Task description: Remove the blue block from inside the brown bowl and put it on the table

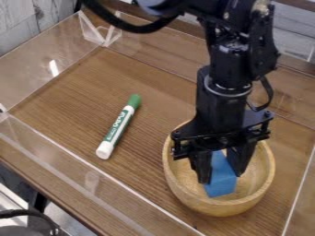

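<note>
A black robot arm reaches down from the top of the view, its claw (216,166) pointing into a round, light-brown wooden bowl (187,189). The fingers are drawn together at the blue block (220,180), a small matte piece directly below the claw and inside the bowl; whether they are clamped on it cannot be told. Pale marks show on the arm's black parts, too small to read.

To one side of the claw, well apart from it and outside the bowl, lies a white marker with a green cap (118,127). Dark print runs along its white barrel, but the words and any brand are too small to make out.

Beneath everything is a dark brown table (74,101) with visible wood grain, edged by low, clear acrylic walls (76,171). Beyond the wall, in the corner farthest from the claw, is a pale, whitish area. Black cable-like parts curve in at the near corner.
</note>
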`<state>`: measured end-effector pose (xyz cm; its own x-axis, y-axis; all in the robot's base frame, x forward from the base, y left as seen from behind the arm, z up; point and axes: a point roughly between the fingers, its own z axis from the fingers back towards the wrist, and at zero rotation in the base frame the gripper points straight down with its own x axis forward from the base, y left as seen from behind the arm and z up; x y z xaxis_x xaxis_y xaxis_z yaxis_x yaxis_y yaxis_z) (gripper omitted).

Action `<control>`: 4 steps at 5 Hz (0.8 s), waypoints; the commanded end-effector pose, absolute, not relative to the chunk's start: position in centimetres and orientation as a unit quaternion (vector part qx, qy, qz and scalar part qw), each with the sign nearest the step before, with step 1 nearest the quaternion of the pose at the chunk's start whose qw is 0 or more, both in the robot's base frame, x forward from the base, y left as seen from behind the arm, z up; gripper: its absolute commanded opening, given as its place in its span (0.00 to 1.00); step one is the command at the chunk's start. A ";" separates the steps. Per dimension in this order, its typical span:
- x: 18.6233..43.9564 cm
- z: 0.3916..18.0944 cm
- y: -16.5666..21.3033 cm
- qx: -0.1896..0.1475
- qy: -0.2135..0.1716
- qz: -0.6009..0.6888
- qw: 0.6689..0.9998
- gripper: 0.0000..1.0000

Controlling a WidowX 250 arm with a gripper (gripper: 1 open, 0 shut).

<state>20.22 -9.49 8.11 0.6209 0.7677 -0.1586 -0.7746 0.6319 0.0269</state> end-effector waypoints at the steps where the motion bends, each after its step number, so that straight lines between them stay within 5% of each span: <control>1: 21.4 10.2 -9.6 -0.049 0.049 0.424 0.903 0.00; 4: 21.3 11.9 -9.0 -0.041 0.057 0.400 0.914 0.00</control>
<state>20.54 -8.97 10.48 0.6684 0.7258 -0.1626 -0.7326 0.6802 0.0251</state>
